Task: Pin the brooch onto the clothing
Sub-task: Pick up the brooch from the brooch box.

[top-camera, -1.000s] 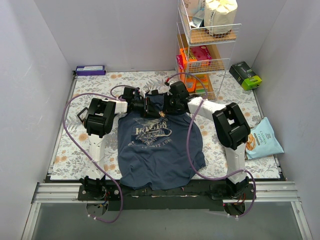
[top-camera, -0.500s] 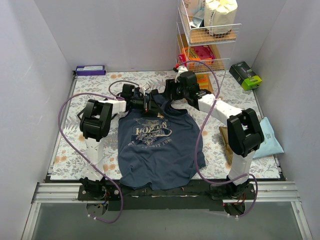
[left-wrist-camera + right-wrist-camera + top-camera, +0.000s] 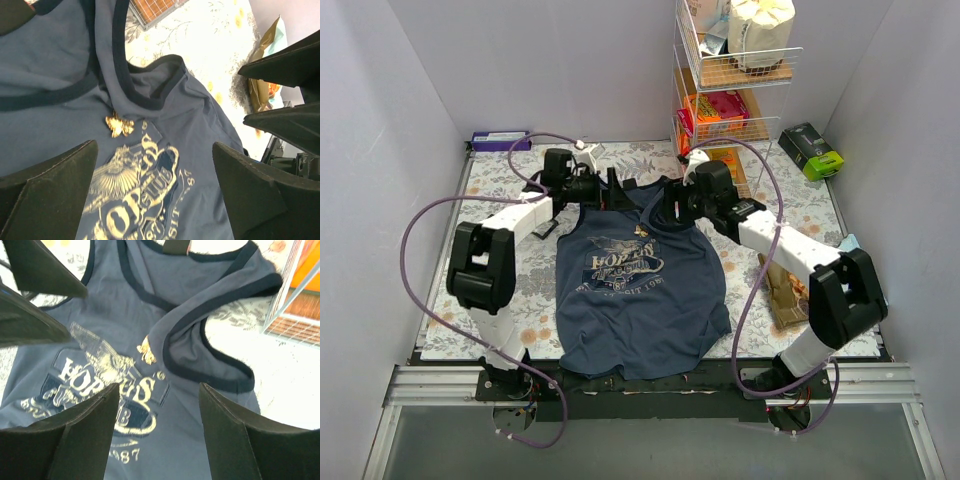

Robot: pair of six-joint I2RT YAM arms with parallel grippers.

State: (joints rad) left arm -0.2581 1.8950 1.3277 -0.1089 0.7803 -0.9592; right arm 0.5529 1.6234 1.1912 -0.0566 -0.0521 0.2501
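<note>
floral table [image 3: 450,300] | gold brooch [image 3: 119,125] on tank top [image 3: 640,310] | wire rack [image 3: 745,72] holds boxes [image 3: 720,105] | left fingers [image 3: 45,185], right fingers [image 3: 85,435] spread

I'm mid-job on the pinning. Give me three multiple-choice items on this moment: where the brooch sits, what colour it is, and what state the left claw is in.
1. Where on the clothing does the brooch lie?
A. near the hem
B. just below the neckline
C. on a shoulder strap

2. What colour is the brooch?
A. gold
B. silver
C. red

3. The left claw is:
A. shut on the brooch
B. shut on fabric
C. open and empty

Answers:
1 B: both wrist views show it just under the dark neck trim and above the chest lettering.
2 A: it glints gold against the navy cloth.
3 C: the left wrist view shows its fingers spread wide with nothing between them.
</note>
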